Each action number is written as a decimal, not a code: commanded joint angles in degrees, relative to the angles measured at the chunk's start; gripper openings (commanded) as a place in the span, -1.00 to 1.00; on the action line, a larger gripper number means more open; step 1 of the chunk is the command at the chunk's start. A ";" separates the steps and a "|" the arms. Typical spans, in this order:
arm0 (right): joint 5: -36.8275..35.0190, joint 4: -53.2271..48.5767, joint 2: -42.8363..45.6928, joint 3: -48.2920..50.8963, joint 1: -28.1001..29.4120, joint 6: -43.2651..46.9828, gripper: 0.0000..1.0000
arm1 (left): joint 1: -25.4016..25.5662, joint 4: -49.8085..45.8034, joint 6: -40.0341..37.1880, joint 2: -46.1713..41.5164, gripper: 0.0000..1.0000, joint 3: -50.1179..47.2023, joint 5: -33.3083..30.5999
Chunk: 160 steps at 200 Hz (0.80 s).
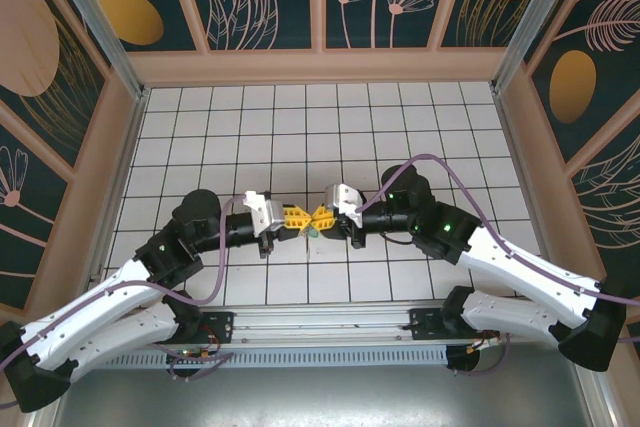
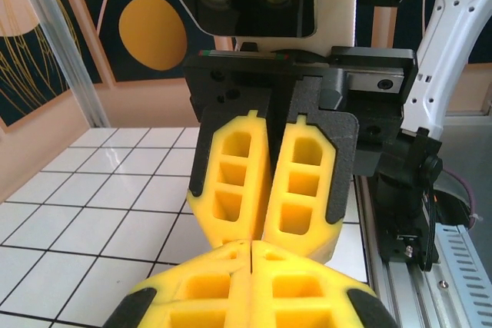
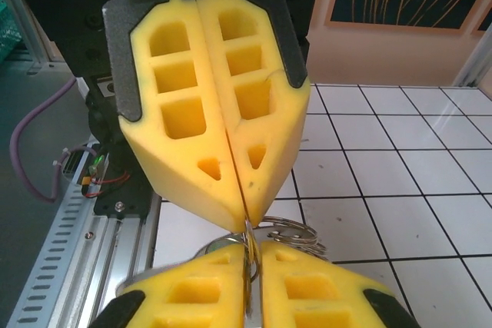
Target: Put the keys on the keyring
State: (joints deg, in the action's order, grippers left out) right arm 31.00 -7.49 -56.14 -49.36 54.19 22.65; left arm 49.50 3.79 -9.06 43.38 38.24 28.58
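My two grippers meet tip to tip over the middle of the white tiled table (image 1: 400, 127). The right gripper (image 3: 252, 246) is shut on a thin silvery strip of the keyring (image 3: 300, 230). Its wire coils stick out beside the right finger, and a grey arc of the loop curves off under the left finger. The left gripper (image 3: 244, 222) is shut, its tip touching the top of that strip; I cannot tell whether it pinches it. Seen from above, the tiny green piece of the keys (image 1: 312, 232) sits just below the two tips (image 1: 303, 217) (image 1: 320, 218).
An aluminium rail (image 1: 320, 322) runs along the near edge between the arm bases. Patterned walls (image 1: 320, 7) with a tan ledge enclose the table on three sides. Purple cables (image 1: 215, 277) loop off both arms.
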 commanded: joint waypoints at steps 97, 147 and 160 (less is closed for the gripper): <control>-8.82 -2.02 0.77 -0.54 -0.89 0.98 -1.00 | 0.00 -14.10 -2.92 4.04 -0.50 7.94 -5.33; -9.80 -7.72 -3.19 -3.79 -0.84 2.39 -1.00 | 0.08 -18.92 -4.57 9.09 -0.45 11.15 -5.91; -9.49 -7.72 -3.22 -4.06 -0.80 2.39 -1.00 | 0.06 -18.82 -4.59 10.26 -0.45 11.58 -5.34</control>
State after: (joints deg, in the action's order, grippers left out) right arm 21.89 -14.35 -59.79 -50.46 53.67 23.92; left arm 49.52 -12.14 -12.23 52.05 47.83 23.11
